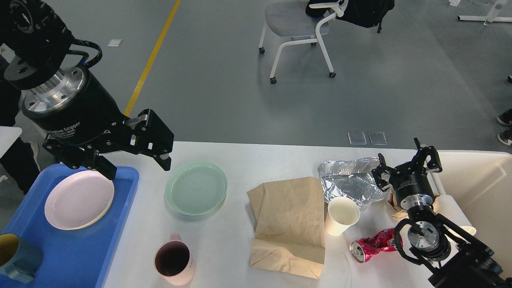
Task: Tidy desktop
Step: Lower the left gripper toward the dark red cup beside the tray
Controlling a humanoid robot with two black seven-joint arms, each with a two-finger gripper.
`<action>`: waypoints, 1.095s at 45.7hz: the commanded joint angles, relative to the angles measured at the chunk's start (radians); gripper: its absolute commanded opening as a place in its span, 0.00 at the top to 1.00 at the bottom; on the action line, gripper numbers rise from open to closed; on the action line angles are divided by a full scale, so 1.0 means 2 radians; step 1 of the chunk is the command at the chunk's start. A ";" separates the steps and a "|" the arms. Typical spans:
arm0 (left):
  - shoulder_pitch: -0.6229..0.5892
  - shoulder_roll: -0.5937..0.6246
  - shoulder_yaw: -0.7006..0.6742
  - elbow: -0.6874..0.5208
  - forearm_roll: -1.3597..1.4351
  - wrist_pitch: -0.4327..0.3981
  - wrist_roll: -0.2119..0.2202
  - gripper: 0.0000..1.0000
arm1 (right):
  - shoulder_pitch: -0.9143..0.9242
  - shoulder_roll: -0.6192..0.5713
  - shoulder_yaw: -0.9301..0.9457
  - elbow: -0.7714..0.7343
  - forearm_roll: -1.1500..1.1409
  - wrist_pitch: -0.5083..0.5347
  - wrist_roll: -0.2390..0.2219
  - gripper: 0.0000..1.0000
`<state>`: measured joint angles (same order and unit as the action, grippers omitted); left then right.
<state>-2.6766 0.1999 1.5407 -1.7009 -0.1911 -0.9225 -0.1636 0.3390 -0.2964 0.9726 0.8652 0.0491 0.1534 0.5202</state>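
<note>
Status: partly done, by the look of it.

Put away: pink plate (79,199) and blue mug (18,256), both on the blue tray (70,256) at 8 o'clock.

Left on the table (236,160):
- green plate (196,188), 10 o'clock of centre, just beside the tray;
- pink mug (174,260), 7 o'clock, upright;
- brown bag (288,224), centre, flat and creased;
- paper cup (341,216), touching the bag's right edge;
- foil (350,180), 2 o'clock, crumpled;
- crushed can (370,244), 4 o'clock, on its side.

Bin (480,188): off the right edge; contents not visible.

Left claw (138,168): spread, empty, above the tray's far corner, near the green plate.

Right claw (408,166): spread, empty, between foil and bin.

Table: white, smooth, plain, rounded corners; spans the lower frame.
</note>
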 commanded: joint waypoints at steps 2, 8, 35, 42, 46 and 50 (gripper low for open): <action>0.039 0.001 0.004 -0.002 0.001 0.009 0.014 0.13 | 0.000 0.000 0.000 0.000 0.000 0.000 0.000 0.00; 0.090 0.012 0.002 -0.005 0.000 0.012 0.049 0.16 | 0.000 0.000 0.000 0.000 0.000 0.000 0.000 0.00; 0.405 0.083 -0.124 0.017 0.063 0.263 0.092 0.15 | 0.000 0.000 0.000 0.000 0.000 0.000 0.000 0.00; 0.425 0.065 -0.117 0.021 0.069 0.309 0.094 0.15 | 0.000 0.000 0.000 0.000 0.000 0.000 0.000 0.00; 0.436 0.059 -0.117 0.027 0.069 0.319 0.095 0.15 | 0.000 0.000 0.000 0.000 0.000 0.000 0.000 0.00; 0.460 0.054 -0.123 0.034 0.069 0.328 0.095 0.15 | 0.000 0.000 0.000 0.000 0.000 0.000 0.000 0.00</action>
<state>-1.8078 0.3221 1.3056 -1.6480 -0.0529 -0.2919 0.0253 0.3390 -0.2961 0.9725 0.8652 0.0491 0.1534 0.5202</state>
